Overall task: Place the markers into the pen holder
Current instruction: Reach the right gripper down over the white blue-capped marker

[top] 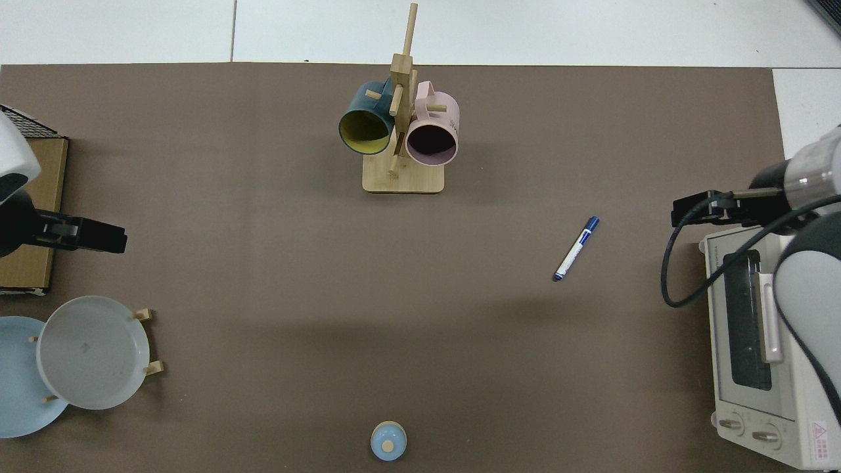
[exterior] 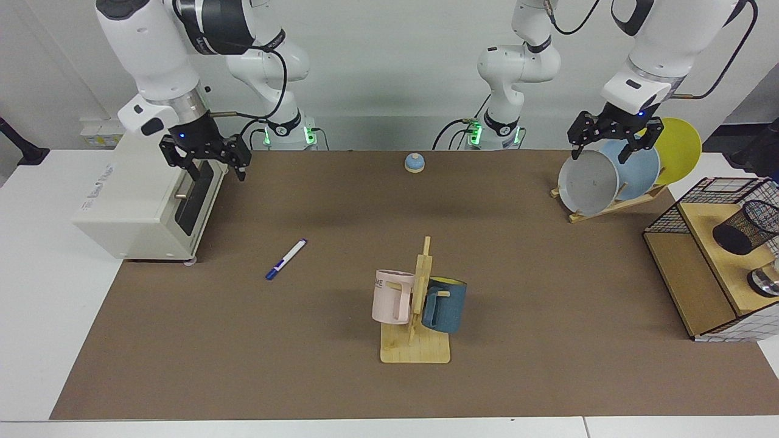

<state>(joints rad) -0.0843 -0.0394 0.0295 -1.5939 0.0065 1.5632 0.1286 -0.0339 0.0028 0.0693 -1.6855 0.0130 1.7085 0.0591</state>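
Marker lies flat on the brown mat covering the bench, white barrel slanted, its dark blue cap toward the camera side in the facing view; nothing touches it. Right end effector hangs in the air at the front edge of the toaster oven, fingers spread apart and empty; the marker sits below it and off toward the middle of the mat, well apart from those fingers. In the top view the same end effector shows at the oven's corner, with the marker lying clear of it on open mat. Left end effector waits above the plate rack, fingers apart and empty, just over the grey plate. Pen holder, the black mesh cup, stands upright on the wooden shelf unit at the far edge of the bench, across the whole mat from the marker; a shiny metal round object lies near it. Mug tree with a pink mug and a blue mug stands between marker and holder.
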